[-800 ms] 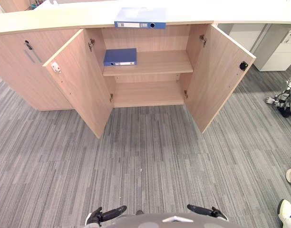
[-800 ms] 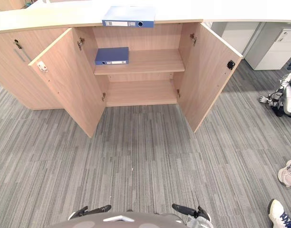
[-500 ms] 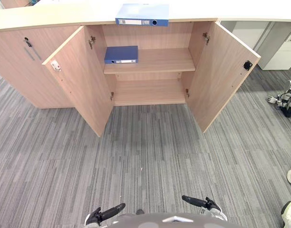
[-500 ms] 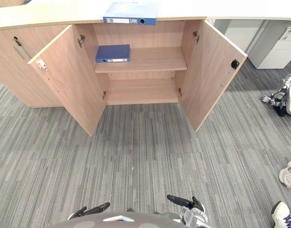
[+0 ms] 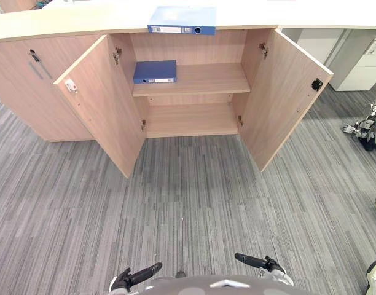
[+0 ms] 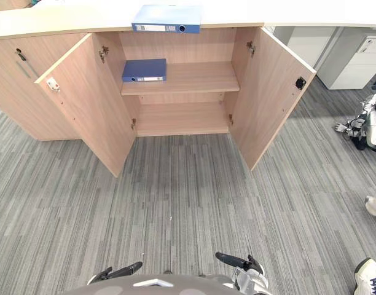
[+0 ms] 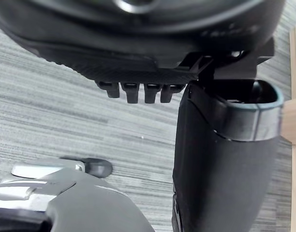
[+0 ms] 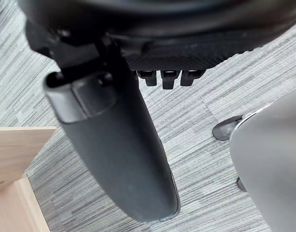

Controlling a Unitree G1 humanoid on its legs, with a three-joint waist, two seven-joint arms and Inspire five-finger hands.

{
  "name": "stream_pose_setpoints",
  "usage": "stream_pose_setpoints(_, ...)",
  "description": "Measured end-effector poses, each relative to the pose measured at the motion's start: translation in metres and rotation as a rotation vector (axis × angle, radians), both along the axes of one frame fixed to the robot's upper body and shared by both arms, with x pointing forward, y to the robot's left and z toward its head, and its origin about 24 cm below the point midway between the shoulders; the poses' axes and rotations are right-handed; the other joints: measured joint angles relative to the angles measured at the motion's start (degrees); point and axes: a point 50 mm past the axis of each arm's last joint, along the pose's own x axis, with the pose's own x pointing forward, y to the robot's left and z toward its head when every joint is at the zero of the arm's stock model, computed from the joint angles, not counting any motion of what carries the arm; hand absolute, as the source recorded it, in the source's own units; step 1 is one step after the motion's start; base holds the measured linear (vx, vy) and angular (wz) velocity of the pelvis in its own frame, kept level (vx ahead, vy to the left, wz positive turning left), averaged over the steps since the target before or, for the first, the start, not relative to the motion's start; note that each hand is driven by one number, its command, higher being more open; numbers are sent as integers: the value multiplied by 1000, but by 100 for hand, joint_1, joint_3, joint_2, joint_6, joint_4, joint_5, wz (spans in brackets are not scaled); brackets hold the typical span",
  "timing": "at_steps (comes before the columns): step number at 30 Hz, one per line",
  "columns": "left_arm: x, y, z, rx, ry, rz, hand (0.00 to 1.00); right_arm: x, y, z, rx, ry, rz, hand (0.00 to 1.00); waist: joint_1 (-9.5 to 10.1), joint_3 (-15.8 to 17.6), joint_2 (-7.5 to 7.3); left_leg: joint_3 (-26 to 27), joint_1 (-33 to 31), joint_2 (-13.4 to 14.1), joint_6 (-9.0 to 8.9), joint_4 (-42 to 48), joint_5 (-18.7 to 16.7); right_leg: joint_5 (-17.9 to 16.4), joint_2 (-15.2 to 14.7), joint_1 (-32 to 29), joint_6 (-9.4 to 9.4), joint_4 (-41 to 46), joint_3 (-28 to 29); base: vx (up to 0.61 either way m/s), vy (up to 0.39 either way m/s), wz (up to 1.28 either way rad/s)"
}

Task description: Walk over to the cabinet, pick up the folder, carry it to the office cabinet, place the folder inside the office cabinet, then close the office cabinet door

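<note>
A light blue folder (image 5: 182,29) lies flat on the cabinet's worktop (image 5: 71,24), just above the open compartment. Inside, a darker blue folder (image 5: 155,72) lies at the left end of the upper shelf (image 5: 206,80). Both cabinet doors, the left door (image 5: 102,104) and the right door (image 5: 286,92), stand wide open. My left hand (image 5: 139,275) and right hand (image 5: 257,262) hang low near my body, far from the cabinet, each open and holding nothing. The left wrist view shows that thumb (image 7: 220,145) straight, and the right wrist view shows the other thumb (image 8: 114,145) over grey carpet.
Grey striped carpet (image 5: 188,203) stretches between me and the cabinet. A shut cabinet door with a key (image 5: 34,56) is to the left. A white drawer unit (image 5: 366,64) and another robot's hand (image 5: 360,128) are at the right. A person's shoes (image 6: 366,276) are at the lower right.
The camera has shifted a little. My right hand has moved slightly at the bottom edge. The person's shoes at the right have moved toward the picture's edge.
</note>
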Motion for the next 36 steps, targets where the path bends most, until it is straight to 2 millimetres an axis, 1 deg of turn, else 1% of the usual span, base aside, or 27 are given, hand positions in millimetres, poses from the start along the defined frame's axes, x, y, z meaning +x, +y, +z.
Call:
stream_pose_setpoints(3, 1, 1, 0, 1, -2, -2, 100, 1, 0, 0, 1, -3, 2, 100, 5, 30, -30, 87, -147, -5, 39, 31, -27, 1, -6, -146, -3, 3, 44, -58, -3, -13)
stream_pose_setpoints(5, 4, 1, 1, 3, -8, -4, 100, 2, 0, 0, 2, -5, 3, 100, 10, 55, -50, 138, -335, -7, 90, 222, -133, 2, -15, -283, -5, 27, 78, -17, 12, -13)
stream_pose_setpoints(8, 8, 4, 2, 12, -17, -8, 100, 3, 1, 0, 6, -5, 5, 100, 49, 91, -92, 300, -638, 11, 140, 667, -422, -13, -29, -465, -12, 108, 209, 26, 34, -24)
stream_pose_setpoints(10, 12, 6, 3, 16, -27, -12, 100, 8, 2, 1, 6, -15, 7, 100, 56, 195, -114, 415, -703, 13, 183, 890, -624, -271, -62, -668, 2, 557, 297, 59, 63, -32)
stream_pose_setpoints(11, 15, 6, 3, 18, -33, -15, 100, 10, 1, 2, 5, -25, 8, 100, 58, 234, -128, 469, -753, 3, 228, 1030, -736, -543, -121, -925, 132, 1137, 291, 40, 45, -30)
stream_pose_setpoints(13, 17, 8, 4, 22, -36, -22, 100, 15, 1, 4, 2, -47, 8, 100, 62, 276, -149, 559, -689, -62, 242, 1141, -837, -843, -292, -1462, 336, 2398, 51, 60, 69, -23)
stream_pose_setpoints(14, 20, 7, 4, 23, -41, -25, 100, 16, 3, 4, 5, -53, 8, 100, 55, 304, -155, 570, -645, -80, 242, 1147, -837, -847, -353, -1620, 343, 2796, -44, 147, 124, -3)
stream_pose_setpoints(15, 24, 9, 5, 28, -52, -35, 100, 22, 2, 7, 0, -77, 8, 100, 49, 397, -196, 542, -433, -119, 321, 1139, -884, -863, -533, -2012, 309, 3838, -273, 150, 103, 8)
stream_pose_setpoints(16, 26, 9, 5, 32, -55, -33, 100, 24, 2, 7, -4, -86, 11, 100, 47, 436, -157, 500, -333, -118, 468, 1131, -985, -1034, -592, -2190, 225, 4237, -373, 193, 102, 10)
stream_pose_setpoints(17, 27, 10, 6, 34, -58, -34, 100, 25, 2, 8, -4, -91, 13, 100, 53, 448, -193, 475, -259, -121, 469, 1126, -1022, -1145, -626, -2263, 185, 4335, -379, 175, 28, 20)
stream_pose_setpoints(18, 28, 10, 6, 36, -58, -31, 100, 26, 3, 8, -3, -98, 13, 100, 43, 451, -185, 378, -121, -73, 469, 1036, -1061, -1286, -648, -2394, 150, 4320, -462, 221, -15, 29)
stream_pose_setpoints(19, 30, 9, 6, 33, -64, -29, 100, 29, 2, 9, -8, -109, 12, 100, 26, 468, -150, 290, -3, 16, 446, 937, -1097, -1333, -627, -2560, 94, 4145, -555, 197, -58, 34)
stream_pose_setpoints(21, 33, 6, 6, 26, -70, -28, 100, 34, 0, 11, -15, -128, 13, 100, -7, 501, -76, 200, 120, 192, 376, 845, -1161, -1311, -519, -2785, 63, 3735, -644, 229, -104, 33)
stream_pose_setpoints(22, 33, 4, 5, 21, -71, -27, 100, 38, -2, 13, -21, -145, 15, 100, -71, 527, -16, 101, 262, 377, 252, 744, -1235, -1084, -362, -2943, 24, 3058, -639, 316, -155, 39)
stream_pose_setpoints(23, 33, 5, 5, 22, -70, -26, 100, 38, -2, 13, -22, -147, 15, 100, -96, 520, -20, 61, 315, 415, 189, 706, -1272, -914, -315, -2951, 12, 2750, -613, 427, -225, 47)
stream_pose_setpoints(24, 31, 7, 5, 24, -64, -22, 100, 35, -2, 12, -21, -141, 12, 100, -104, 508, -58, 7, 483, 449, 38, 608, -1355, -246, -320, -2934, -123, 2396, -538, 339, -191, 36)
stream_pose_setpoints(25, 29, 5, 4, 21, -57, -18, 100, 34, -3, 12, -22, -140, 5, 100, -108, 493, -61, -28, 584, 499, -27, 591, -1393, -2, -308, -2885, -336, 2439, -556, 503, -281, 38)
stream_pose_setpoints(26, 33, -2, 3, 1, -64, -11, 100, 35, -8, 13, -36, -145, 4, 100, -97, 510, 96, -18, 653, 656, -175, 662, -1362, -203, -247, -2849, -429, 2637, -688, 559, -301, 32)
stream_pose_setpoints(27, 36, -4, 4, -6, -79, -1, 100, 35, -10, 14, -40, -147, 2, 100, -100, 521, 148, 35, 588, 686, -355, 926, -1258, -391, -256, -2749, -521, 2708, -765, 563, -296, 28)
stream_pose_setpoints(28, 36, -5, 4, -9, -83, 6, 100, 35, -11, 14, -42, -149, 1, 100, -101, 521, 179, 63, 511, 717, -401, 1206, -1232, -429, -248, -2645, -566, 2668, -801, 615, -305, 33)
stream_pose_setpoints(29, 38, -6, 4, -16, -96, 42, 100, 34, -11, 14, -41, -147, -4, 100, -120, 503, 225, 107, 94, 842, -516, 2437, -1114, -463, -204, -2224, -608, 2361, -856, 489, -232, 33)
stream_pose_setpoints(30, 40, -6, 5, -17, -110, 57, 100, 33, -10, 14, -39, -147, -7, 100, -117, 506, 223, 105, -187, 929, -519, 3146, -1021, -484, -196, -1998, -593, 2182, -867, 552, -267, 44)
stream_pose_setpoints(31, 46, -7, 7, -20, -149, 86, 100, 31, -8, 14, -34, -154, -8, 100, -86, 524, 240, 271, -758, 1213, -499, 4512, -1101, -532, -112, -1576, -610, 1853, -894, 403, -199, 26)
stream_pose_setpoints(32, 53, -8, 10, -27, -188, 114, 100, 33, -5, 15, -32, -159, 10, 100, -33, 540, 256, 472, -1210, 1486, -476, 5476, -1210, -588, -17, -1236, -656, 1638, -898, 364, -177, 14)
stream_pose_setpoints(34, 63, -11, 13, -33, -231, 123, 100, 35, -4, 16, -27, -173, 0, 100, 64, 545, 238, 612, -1702, 1649, -425, 5898, -1331, -669, 34, -935, -669, 1433, -864, 245, -74, -8)
stream_pose_setpoints(35, 69, -15, 15, -48, -260, 134, 100, 37, -2, 16, -16, -185, -17, 100, 104, 551, 219, 728, -2024, 1668, -357, 5790, -1403, -738, 35, -745, -649, 1340, -821, 289, -12, -20)
stream_pose_setpoints(36, 74, -22, 17, -69, -287, 145, 100, 40, 1, 17, -9, -194, -19, 100, 132, 552, 213, 879, -2246, 1666, -336, 5426, -1478, -753, 25, -567, -620, 1239, -776, 294, 15, -24)
